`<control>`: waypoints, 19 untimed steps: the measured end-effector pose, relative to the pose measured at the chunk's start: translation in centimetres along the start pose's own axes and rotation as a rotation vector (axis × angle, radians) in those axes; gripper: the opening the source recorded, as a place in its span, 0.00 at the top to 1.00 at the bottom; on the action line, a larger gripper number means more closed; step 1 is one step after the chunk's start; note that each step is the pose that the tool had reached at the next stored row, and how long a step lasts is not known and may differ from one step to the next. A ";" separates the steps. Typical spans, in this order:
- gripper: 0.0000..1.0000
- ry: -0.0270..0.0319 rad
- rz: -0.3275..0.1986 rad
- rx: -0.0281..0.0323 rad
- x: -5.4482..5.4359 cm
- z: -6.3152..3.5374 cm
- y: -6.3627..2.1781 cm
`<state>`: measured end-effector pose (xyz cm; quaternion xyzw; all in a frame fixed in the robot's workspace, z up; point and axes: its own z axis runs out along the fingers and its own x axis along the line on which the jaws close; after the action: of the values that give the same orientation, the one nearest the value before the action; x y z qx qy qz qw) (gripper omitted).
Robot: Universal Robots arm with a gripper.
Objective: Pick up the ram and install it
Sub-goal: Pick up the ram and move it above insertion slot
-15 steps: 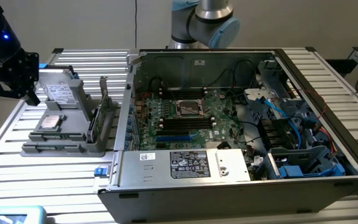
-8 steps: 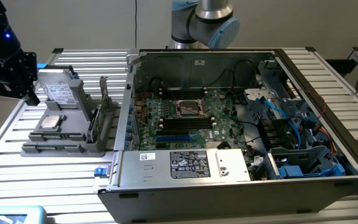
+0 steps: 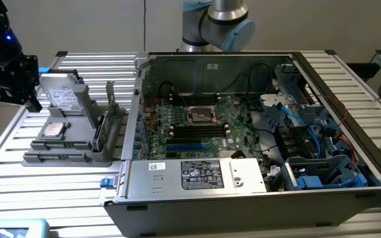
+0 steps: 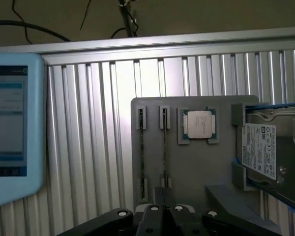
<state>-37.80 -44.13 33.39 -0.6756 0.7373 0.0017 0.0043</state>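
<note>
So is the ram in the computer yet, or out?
Out: the ram stands on edge in a slot of the gray holder, beside the open computer case.

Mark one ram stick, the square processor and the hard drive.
thin edge-on ram stick [image 4: 163, 147], wrist view, upper edge.
square silver processor [image 4: 199, 123], wrist view, lid centre.
grey metal hard drive [image 4: 259, 150], wrist view, white label.
</note>
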 end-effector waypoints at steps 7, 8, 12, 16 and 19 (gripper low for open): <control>0.70 0.0000 -0.009 -0.0001 0.0 0.02 0.00; 0.70 0.0001 -0.010 -0.0003 0.0 0.03 0.00; 0.64 0.0013 -0.018 -0.0007 0.1 0.44 -0.01; 0.64 0.0036 -0.026 -0.0012 0.1 1.08 0.00; 0.64 0.0045 -0.038 -0.0021 0.1 1.58 0.00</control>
<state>-37.80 -44.18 31.80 -0.6893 0.7244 0.0009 0.0020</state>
